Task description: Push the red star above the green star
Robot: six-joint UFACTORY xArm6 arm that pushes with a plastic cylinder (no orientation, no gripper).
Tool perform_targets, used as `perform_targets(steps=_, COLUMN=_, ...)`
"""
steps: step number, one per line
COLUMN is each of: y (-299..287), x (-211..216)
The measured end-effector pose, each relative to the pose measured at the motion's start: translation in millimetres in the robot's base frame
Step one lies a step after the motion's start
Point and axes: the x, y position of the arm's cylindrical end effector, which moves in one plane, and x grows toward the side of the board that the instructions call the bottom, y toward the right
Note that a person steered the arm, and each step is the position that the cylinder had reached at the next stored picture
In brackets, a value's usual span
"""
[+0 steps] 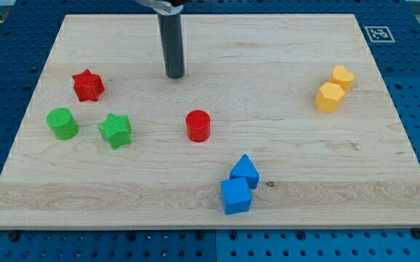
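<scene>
The red star [88, 85] lies at the view's left, up and left of the green star [115, 130]. The two stars stand apart. My tip [175, 75] rests on the board to the right of the red star, well apart from it, and above the red cylinder [197, 125]. The dark rod comes down from the view's top.
A green cylinder [62, 122] sits left of the green star. Two blue blocks [244, 172] [236, 196] touch near the view's bottom middle. Two yellow blocks [343, 77] [329, 97] touch at the right. The wooden board [210, 22] lies on a blue perforated table.
</scene>
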Motion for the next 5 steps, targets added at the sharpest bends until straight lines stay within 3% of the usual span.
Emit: perform_targets(steps=5, y=-142.1, x=-10.3)
